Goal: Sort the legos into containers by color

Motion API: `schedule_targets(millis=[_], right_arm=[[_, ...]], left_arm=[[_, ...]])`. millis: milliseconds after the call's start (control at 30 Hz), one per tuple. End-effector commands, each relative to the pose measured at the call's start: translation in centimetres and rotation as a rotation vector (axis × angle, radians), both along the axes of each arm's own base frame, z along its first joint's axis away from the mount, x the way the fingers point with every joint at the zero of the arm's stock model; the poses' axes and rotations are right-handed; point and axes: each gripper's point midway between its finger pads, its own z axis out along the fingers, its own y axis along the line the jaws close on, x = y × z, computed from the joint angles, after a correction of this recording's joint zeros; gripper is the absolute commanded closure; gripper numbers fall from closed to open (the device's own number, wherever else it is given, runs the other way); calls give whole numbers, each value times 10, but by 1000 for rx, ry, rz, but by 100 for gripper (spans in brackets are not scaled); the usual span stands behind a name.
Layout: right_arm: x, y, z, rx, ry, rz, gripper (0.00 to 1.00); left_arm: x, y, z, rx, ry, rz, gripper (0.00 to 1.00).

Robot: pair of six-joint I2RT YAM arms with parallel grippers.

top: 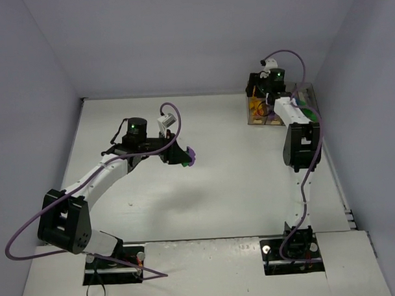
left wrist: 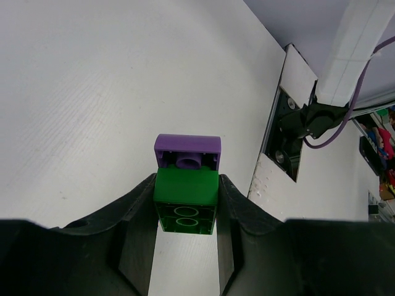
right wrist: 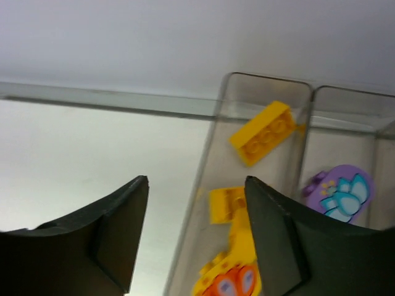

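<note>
— White surface, pale walls on three sides. Starting at the left, what worries you?

— The left claw is clenched on a green brick. It looks lifted off the surface near the middle, well apart from the containers. A purple brick is joined to the green one and sticks out past the fingertips.

— Two colours in one grasp, then.

— Yes. If the pair is dropped as it is, one of them lands in the wrong bin, so I judge it has to be pulled apart first. Only the green one is gripped. The purple one hangs on by its studs alone, so a knock against a bin wall could snap it off and send it bouncing away.

— And on the right?

— The right claw is released, with nothing between its jaws. It hangs over the containers in the far right corner. One bin below it holds yellow bricks and a yellow-orange printed piece. The bin beside that holds a purple rounded piece with a teal flower on it.

— Any trouble there?

— The jaws straddle the yellow bin's outer wall. If the claw goes straight down, one finger may strike the rim and shove the whole row. And if the left arm carries its pair over while the right arm is parked there, the two arms could meet.
</note>
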Motion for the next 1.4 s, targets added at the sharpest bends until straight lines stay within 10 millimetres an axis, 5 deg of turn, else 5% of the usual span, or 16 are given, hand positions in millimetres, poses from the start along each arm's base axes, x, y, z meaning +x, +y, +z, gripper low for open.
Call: schedule_targets(millis=[0, 200, 367, 500, 933, 1367], right_arm=[[-40, 46, 169, 128, -254, 179, 41], [-144, 145, 178, 339, -93, 480, 54], [-237, 220, 168, 445, 74, 693, 39], [-286, 251, 154, 468, 157, 743, 36], [-339, 291, 140, 501, 268, 802, 40], [-347, 305, 119, 502, 339, 798, 42]], left_arm=[[3, -3, 29, -33, -138, -16, 100], [11, -1, 29, -8, -198, -1, 100], [17, 4, 25, 44, -235, 4, 100], [22, 6, 27, 65, -268, 23, 100], [32, 15, 26, 129, -311, 91, 100], [40, 17, 32, 141, -340, 139, 100]])
